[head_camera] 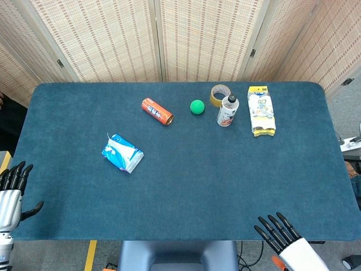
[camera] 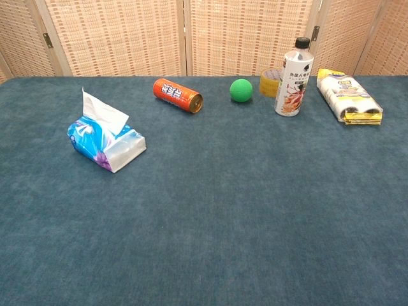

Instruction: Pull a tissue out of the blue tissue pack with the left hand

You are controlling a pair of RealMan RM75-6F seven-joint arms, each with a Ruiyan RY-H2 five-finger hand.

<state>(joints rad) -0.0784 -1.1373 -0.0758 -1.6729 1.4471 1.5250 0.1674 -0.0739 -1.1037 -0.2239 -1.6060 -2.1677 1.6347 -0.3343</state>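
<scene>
The blue tissue pack (head_camera: 122, 153) lies on the left half of the table, with a white tissue (head_camera: 115, 140) sticking up out of its top. In the chest view the pack (camera: 106, 143) shows at the left and its tissue (camera: 101, 109) stands upright. My left hand (head_camera: 12, 186) hovers at the table's near left edge, well to the left of and nearer than the pack, fingers spread and holding nothing. My right hand (head_camera: 278, 230) is at the near right edge, fingers spread and empty. Neither hand shows in the chest view.
An orange can (head_camera: 157, 111) lies on its side at the back. To its right are a green ball (head_camera: 197, 106), a tape roll (head_camera: 219, 94), a white bottle (head_camera: 228, 110) and a yellow-and-white packet (head_camera: 262, 110). The blue table (head_camera: 197, 180) is backed by woven screens.
</scene>
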